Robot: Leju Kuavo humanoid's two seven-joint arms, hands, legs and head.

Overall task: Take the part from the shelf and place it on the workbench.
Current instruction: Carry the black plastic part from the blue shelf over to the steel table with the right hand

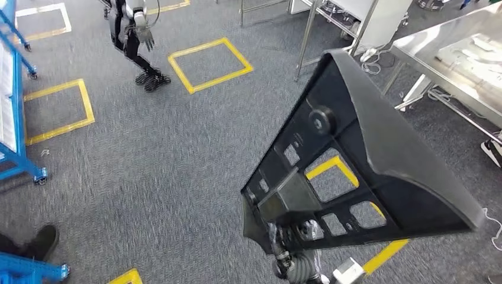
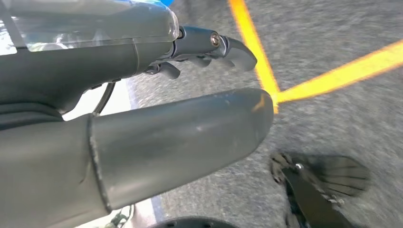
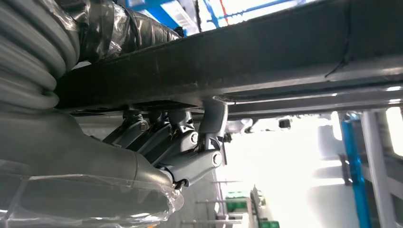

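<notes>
The part (image 1: 361,160) is a large black triangular plastic panel with several cut-outs and a round knob. It is held up above the grey carpet in the lower right of the head view. My right hand (image 1: 289,251) grips its lower edge from below. In the right wrist view the fingers (image 3: 183,149) curl around the part's dark rim (image 3: 266,52). My left hand (image 2: 142,123) hangs over the floor, its fingers (image 2: 214,45) apart and holding nothing. The steel workbench (image 1: 426,44) stands at the far right.
A blue shelf frame on castors (image 1: 15,118) lines the left edge. Another humanoid robot (image 1: 133,35) stands at the top left. A person's dark shoe (image 1: 40,241) is at the lower left. Yellow tape squares (image 1: 210,64) mark the carpet. A metal rack (image 1: 337,23) stands beyond.
</notes>
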